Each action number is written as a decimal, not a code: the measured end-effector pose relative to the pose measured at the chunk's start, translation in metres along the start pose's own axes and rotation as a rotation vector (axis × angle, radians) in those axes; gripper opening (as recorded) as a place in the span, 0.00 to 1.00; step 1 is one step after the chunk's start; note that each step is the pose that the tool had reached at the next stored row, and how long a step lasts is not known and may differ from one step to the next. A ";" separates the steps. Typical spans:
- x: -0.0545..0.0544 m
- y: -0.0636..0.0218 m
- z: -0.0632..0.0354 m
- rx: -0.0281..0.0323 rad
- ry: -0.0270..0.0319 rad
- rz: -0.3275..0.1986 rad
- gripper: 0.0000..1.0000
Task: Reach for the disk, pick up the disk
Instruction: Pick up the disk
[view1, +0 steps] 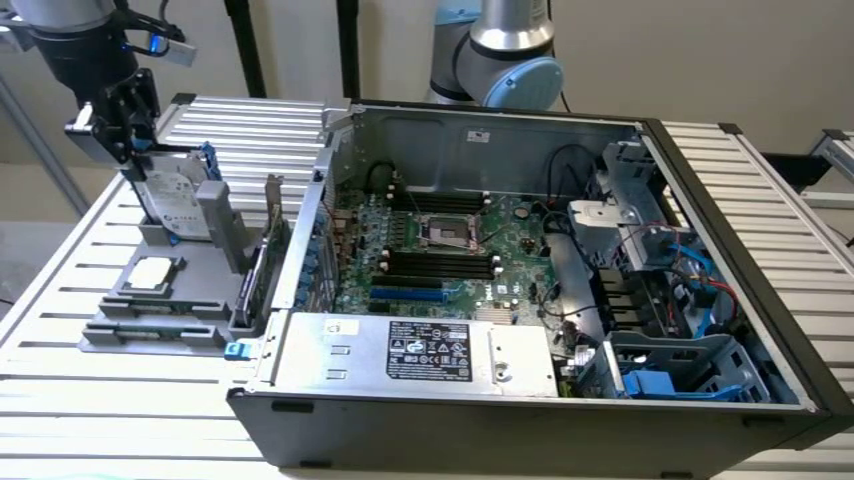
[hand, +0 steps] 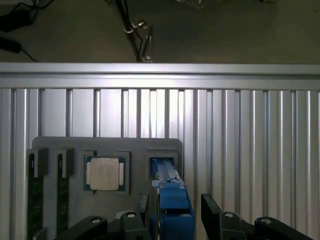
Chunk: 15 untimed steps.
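Observation:
The disk (view1: 174, 197) stands on edge in a slot of the grey holder (view1: 160, 300) on the exterior view's left; it is silver-grey with a white label and a blue carrier. My gripper (view1: 131, 150) hangs right over its upper end. In the wrist view the disk (hand: 172, 200) appears edge-on as a blue strip, with my gripper (hand: 176, 206) straddling it. One black finger stands on each side of the disk, with a gap between each finger and the blue carrier. The jaws are open and hold nothing.
The holder also carries a small square silver chip (hand: 105, 173) and dark memory sticks (hand: 35, 195). An open computer case (view1: 534, 250) with a silver power-supply box (view1: 427, 350) lies on the exterior view's right on the slatted aluminium table (view1: 80, 390). A second robot base (view1: 501, 60) stands behind.

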<state>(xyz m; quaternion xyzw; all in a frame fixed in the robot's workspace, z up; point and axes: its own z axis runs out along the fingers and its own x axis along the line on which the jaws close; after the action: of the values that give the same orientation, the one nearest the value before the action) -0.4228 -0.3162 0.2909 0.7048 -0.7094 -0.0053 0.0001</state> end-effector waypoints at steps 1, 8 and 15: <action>0.000 0.0000 0.0000 0.0001 0.0000 0.000 0.54; 0.000 0.0000 0.0001 0.0005 0.0000 0.000 0.51; 0.001 0.0001 0.0001 0.0004 0.0001 0.000 0.43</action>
<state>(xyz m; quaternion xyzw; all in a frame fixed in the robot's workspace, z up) -0.4229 -0.3168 0.2908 0.7048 -0.7094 -0.0051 0.0000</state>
